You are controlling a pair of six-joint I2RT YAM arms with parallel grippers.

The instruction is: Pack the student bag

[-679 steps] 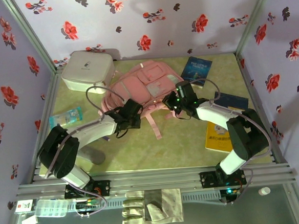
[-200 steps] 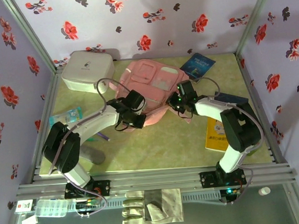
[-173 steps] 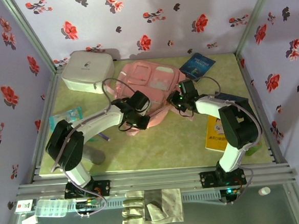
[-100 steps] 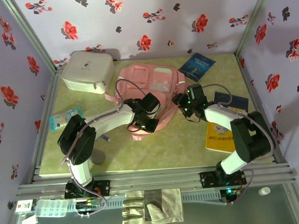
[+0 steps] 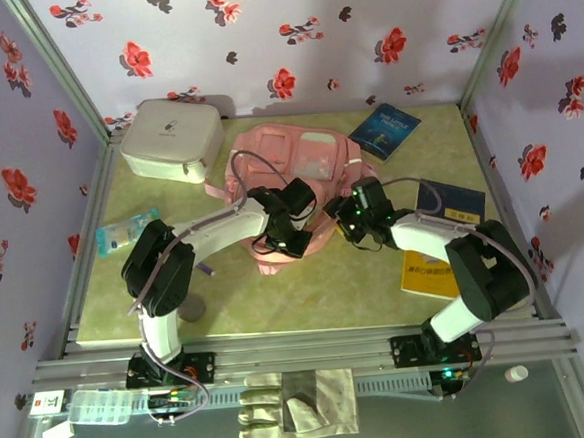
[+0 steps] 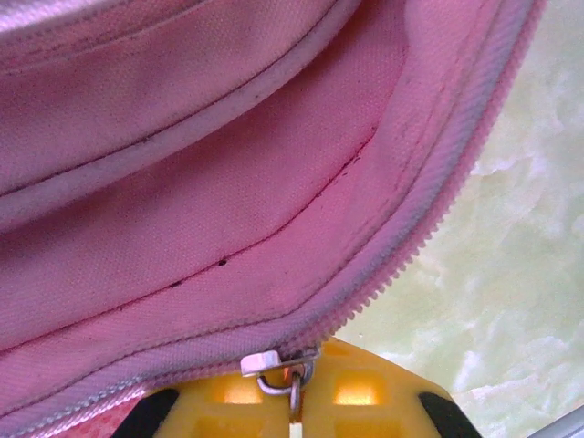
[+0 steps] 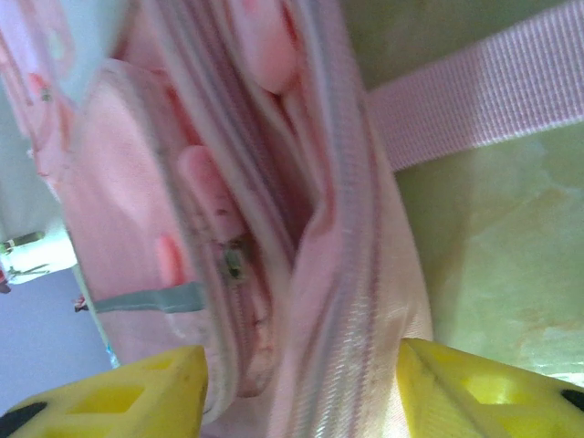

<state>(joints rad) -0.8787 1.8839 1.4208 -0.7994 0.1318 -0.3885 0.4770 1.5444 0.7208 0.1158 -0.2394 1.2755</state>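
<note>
The student bag [image 5: 293, 164], a soft pink backpack, lies at the middle back of the table with its zipped edge toward me. My left gripper [image 5: 292, 241] is at the bag's near edge. In the left wrist view this gripper [image 6: 297, 401] is shut on the metal ring of the zip pull [image 6: 266, 362], and pink fabric [image 6: 228, 201] lies above it. My right gripper [image 5: 344, 220] is at the bag's right near corner. Seen from the right wrist, this gripper [image 7: 301, 392] is open, its yellow fingers [image 7: 484, 388] standing either side of the bag's zipped rim [image 7: 342, 274].
A white-grey zip case [image 5: 169, 139] sits at the back left. Two blue books [image 5: 386, 130] [image 5: 451, 200] and a yellow book [image 5: 426, 270] lie on the right. A blue packet [image 5: 127, 230] lies at the left. A pink strap [image 7: 474, 100] trails over the green table [image 6: 511, 274].
My left gripper has slid right along the bag's near edge, still shut on the zip pull. My right gripper has opened, letting go of the bag's edge.
</note>
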